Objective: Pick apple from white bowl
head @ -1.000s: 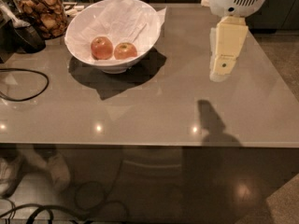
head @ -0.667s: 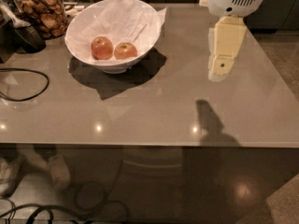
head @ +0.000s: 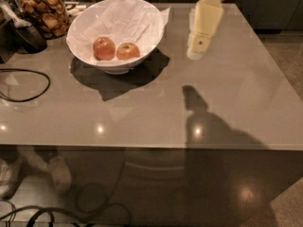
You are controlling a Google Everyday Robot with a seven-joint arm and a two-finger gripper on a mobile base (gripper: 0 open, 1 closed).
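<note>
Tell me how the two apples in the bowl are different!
The left apple is redder, rounder and a bit bigger; the right apple is more orange-golden, flatter and smaller. Both sit side by side in the white bowl. The gripper hangs over the table, right of the bowl.

Glossy table, smooth bowl, crinkled paper.

The table has a smooth grey-brown top with a polished sheen that throws back small lamp spots. The bowl is plain smooth white, whether ceramic or plastic cannot be told, and is lined with thin matt white paper, creased and crinkled. The apple and the red apple beside it have smooth, faintly shiny skin. The gripper, hanging above the table to the right of the bowl, looks like smooth cream plastic with a soft satin finish. At the back left a jar is clear and glossy, and a black cable on the table looks matt and rubbery.
</note>
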